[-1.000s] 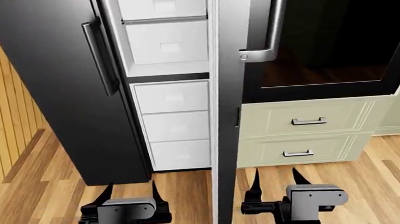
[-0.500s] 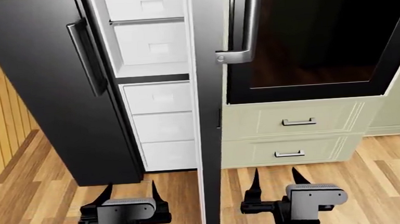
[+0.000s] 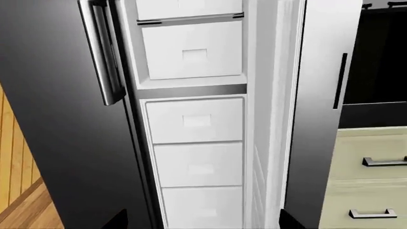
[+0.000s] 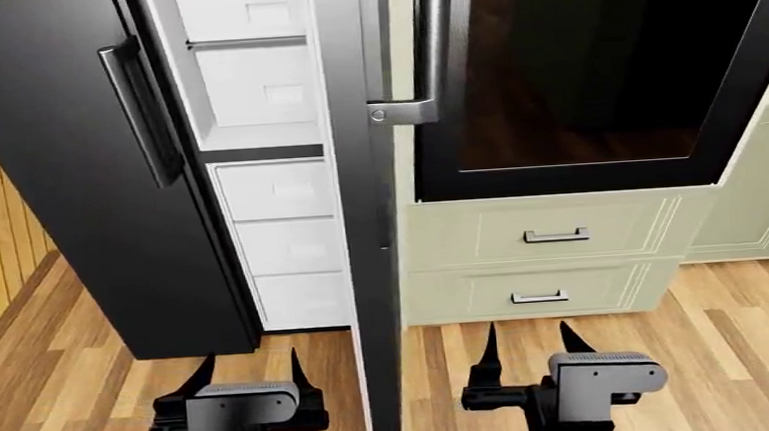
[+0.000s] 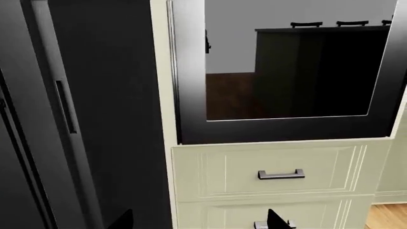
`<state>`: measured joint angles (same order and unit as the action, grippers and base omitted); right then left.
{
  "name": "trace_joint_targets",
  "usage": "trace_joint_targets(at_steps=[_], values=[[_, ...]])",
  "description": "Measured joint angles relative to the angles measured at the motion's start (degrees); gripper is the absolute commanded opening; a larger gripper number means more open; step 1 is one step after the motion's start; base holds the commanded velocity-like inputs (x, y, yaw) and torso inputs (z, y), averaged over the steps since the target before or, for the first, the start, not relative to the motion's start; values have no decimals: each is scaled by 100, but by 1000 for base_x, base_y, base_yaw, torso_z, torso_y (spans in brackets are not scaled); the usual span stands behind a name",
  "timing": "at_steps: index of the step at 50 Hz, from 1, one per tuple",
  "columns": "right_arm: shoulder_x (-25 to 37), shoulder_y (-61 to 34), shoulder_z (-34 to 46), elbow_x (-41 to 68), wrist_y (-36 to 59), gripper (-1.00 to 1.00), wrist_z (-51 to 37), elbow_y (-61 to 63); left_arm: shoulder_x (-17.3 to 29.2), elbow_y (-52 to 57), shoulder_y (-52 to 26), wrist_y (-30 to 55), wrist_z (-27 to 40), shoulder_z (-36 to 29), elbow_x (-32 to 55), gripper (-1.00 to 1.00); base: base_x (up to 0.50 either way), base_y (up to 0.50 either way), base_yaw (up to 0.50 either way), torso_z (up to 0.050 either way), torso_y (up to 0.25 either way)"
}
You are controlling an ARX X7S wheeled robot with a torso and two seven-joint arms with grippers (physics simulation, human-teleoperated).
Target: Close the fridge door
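The fridge door (image 4: 372, 276) stands wide open, seen nearly edge-on in the head view, running from the top of the picture down between the two claws. Its silver handle (image 4: 415, 63) sits on the side facing the oven door (image 4: 590, 73). The left claw (image 4: 250, 369) is just left of the door's edge, fingers spread, holding nothing and facing the white fridge drawers (image 4: 286, 247). The right claw (image 4: 529, 345) is just right of it, likewise spread and empty, touching nothing, pointed at the cream cabinet drawers (image 4: 548, 261).
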<state>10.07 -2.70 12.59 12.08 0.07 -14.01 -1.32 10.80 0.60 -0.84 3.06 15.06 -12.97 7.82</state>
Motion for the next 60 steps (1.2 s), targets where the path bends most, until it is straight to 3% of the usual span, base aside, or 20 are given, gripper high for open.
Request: trace_joint_targets(at_steps=[60], values=[[143, 28, 136, 152, -63, 100, -171, 39, 115, -33, -66, -25, 120, -186, 123, 100, 0, -162, 0, 0, 0]])
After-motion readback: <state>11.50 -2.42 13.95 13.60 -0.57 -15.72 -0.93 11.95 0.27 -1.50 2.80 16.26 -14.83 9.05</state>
